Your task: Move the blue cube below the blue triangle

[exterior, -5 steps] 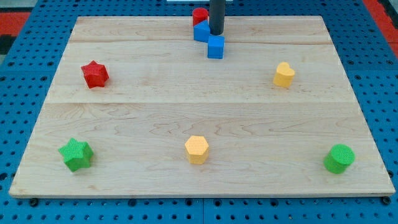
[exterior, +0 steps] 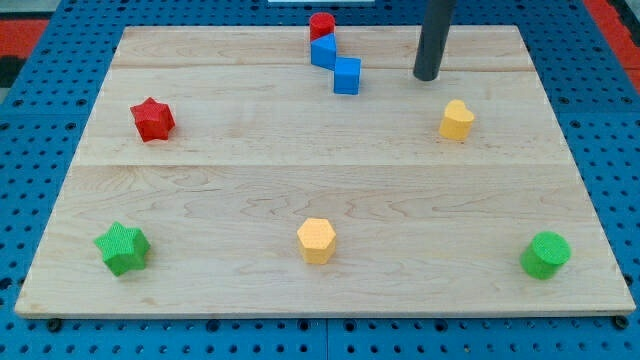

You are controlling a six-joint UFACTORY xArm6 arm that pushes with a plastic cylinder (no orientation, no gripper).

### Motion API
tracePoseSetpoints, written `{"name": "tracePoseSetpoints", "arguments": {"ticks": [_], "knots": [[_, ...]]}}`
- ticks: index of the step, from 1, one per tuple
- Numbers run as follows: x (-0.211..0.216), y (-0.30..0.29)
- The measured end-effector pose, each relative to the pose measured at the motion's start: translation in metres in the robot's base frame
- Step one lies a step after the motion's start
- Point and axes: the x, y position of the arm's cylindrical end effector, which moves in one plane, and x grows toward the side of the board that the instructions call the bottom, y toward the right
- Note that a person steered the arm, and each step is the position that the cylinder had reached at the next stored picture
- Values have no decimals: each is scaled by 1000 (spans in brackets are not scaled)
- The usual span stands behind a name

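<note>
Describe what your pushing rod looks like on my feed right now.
It is a plain, straight rod, dark grey to black, round in section with a smooth matte surface. My tip ends flat and blunt. No cables, markings or labels show on it; its upper part runs out of the view's top.

Near the frame's top centre on the pale wooden desk [exterior: 250, 150], a blue plastic cube [exterior: 347, 76] sits just below-right of a blue plastic triangle [exterior: 323, 51]. My tip [exterior: 427, 76] stands to their right, above a yellow plastic heart block [exterior: 457, 120].
</note>
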Motion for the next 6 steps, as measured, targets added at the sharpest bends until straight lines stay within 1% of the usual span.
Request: {"name": "tracePoseSetpoints", "arguments": {"ticks": [1, 3, 5, 6], "knots": [[0, -35], [-1, -44], [-8, -85], [-3, -74]]}}
